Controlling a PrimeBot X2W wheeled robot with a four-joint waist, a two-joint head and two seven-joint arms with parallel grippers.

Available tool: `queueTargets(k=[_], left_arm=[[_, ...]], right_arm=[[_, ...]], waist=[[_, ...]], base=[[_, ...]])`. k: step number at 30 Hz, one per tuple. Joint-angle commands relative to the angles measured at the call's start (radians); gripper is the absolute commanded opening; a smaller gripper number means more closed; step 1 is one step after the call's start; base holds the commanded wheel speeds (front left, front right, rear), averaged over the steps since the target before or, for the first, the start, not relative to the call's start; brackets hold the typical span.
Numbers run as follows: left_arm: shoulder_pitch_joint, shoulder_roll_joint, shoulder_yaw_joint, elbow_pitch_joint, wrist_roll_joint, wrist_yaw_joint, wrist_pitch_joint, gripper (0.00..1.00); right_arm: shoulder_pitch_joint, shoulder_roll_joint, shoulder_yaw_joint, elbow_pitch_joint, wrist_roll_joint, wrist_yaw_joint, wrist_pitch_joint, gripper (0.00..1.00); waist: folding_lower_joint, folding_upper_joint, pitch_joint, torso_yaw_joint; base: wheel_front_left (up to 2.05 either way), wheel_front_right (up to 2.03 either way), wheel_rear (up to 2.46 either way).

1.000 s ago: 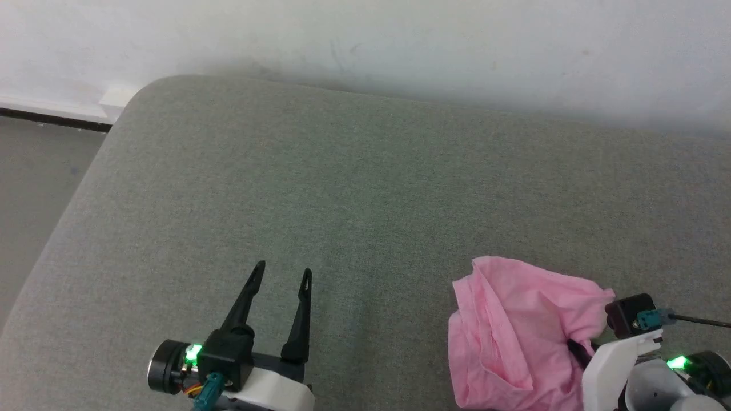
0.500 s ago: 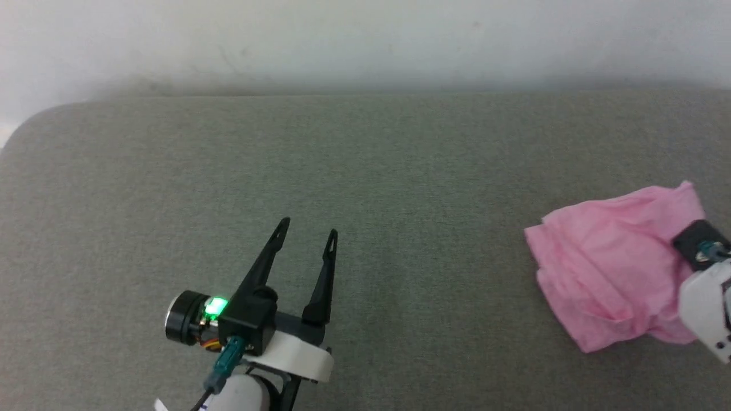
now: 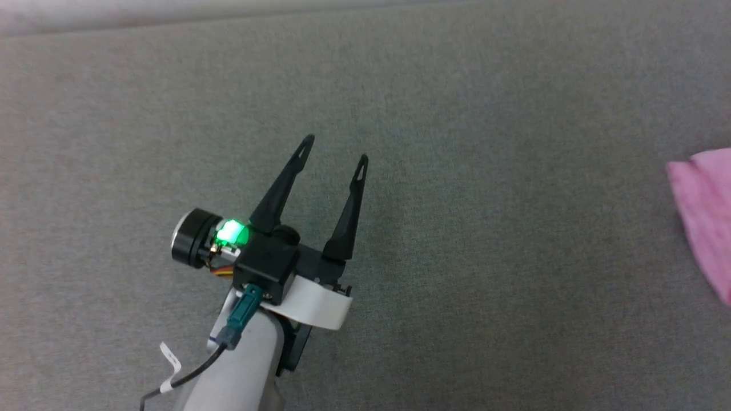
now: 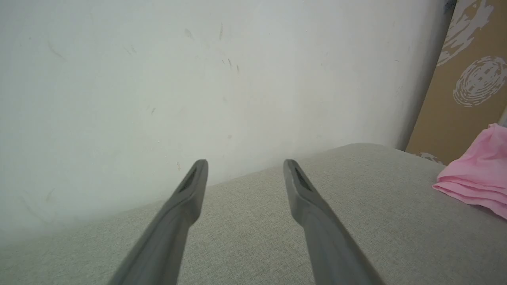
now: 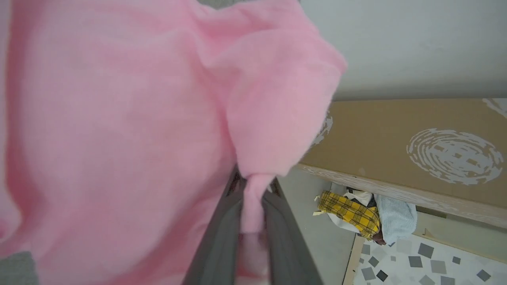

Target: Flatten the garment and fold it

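The garment (image 3: 705,211) is light pink cloth, bunched up, at the right edge of the head view on the grey cushion (image 3: 457,257). Its folds rest on the cushion at the far right of the left wrist view (image 4: 481,174). In the right wrist view the garment (image 5: 119,130) hangs close before the camera, and my right gripper (image 5: 251,186) is shut on a twisted pinch of it. My left gripper (image 3: 335,150) stands open and empty above the cushion's middle, well left of the garment. Its fingers (image 4: 186,198) point toward the wall.
A white wall (image 4: 198,79) rises behind the cushion. A brown patterned board (image 5: 416,146) leans beyond its right end. Below it, a yellow checked cloth (image 5: 348,211) and other fabrics lie on a speckled floor (image 5: 427,257).
The head camera has swung right and downward, and the cushion's rounded left end and most of the garment have left its picture. The right gripper still holds the garment; the left stays open.
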State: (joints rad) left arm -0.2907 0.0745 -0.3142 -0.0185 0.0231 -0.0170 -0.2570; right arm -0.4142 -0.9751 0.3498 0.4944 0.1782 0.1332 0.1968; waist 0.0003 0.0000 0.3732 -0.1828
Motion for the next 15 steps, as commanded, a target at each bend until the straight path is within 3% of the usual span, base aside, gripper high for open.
queueTargets(k=[1, 13, 14, 15], left_arm=[[-0.020, 0.008, -0.003, -0.007, 0.010, -0.005, -0.005, 1.00], [-0.094, 0.023, -0.024, -0.012, 0.017, 0.005, -0.005, 1.00], [-0.095, 0.024, -0.025, -0.008, 0.015, 0.006, -0.005, 1.00], [-0.094, 0.025, -0.026, -0.005, 0.013, 0.007, -0.005, 1.00]], right_arm=[[-0.023, -0.006, -0.015, 0.026, -0.012, -0.002, -0.015, 0.00], [-0.100, 0.032, -0.206, 0.320, -0.119, -0.002, -0.189, 0.00], [-0.113, 0.040, -0.224, 0.337, -0.125, -0.002, -0.204, 0.23], [-0.124, 0.044, -0.238, 0.350, -0.140, -0.002, -0.220, 0.99]], waist=[[-0.0003, 0.0000, 0.111, -0.022], [-0.0003, 0.0000, 0.202, 0.029], [-0.0003, 0.0000, 0.200, 0.031], [-0.0003, 0.0000, 0.196, 0.031]], base=[[0.00, 0.00, 0.00], [0.00, 0.00, 0.00], [0.00, 0.00, 0.00], [0.00, 0.00, 0.00]])
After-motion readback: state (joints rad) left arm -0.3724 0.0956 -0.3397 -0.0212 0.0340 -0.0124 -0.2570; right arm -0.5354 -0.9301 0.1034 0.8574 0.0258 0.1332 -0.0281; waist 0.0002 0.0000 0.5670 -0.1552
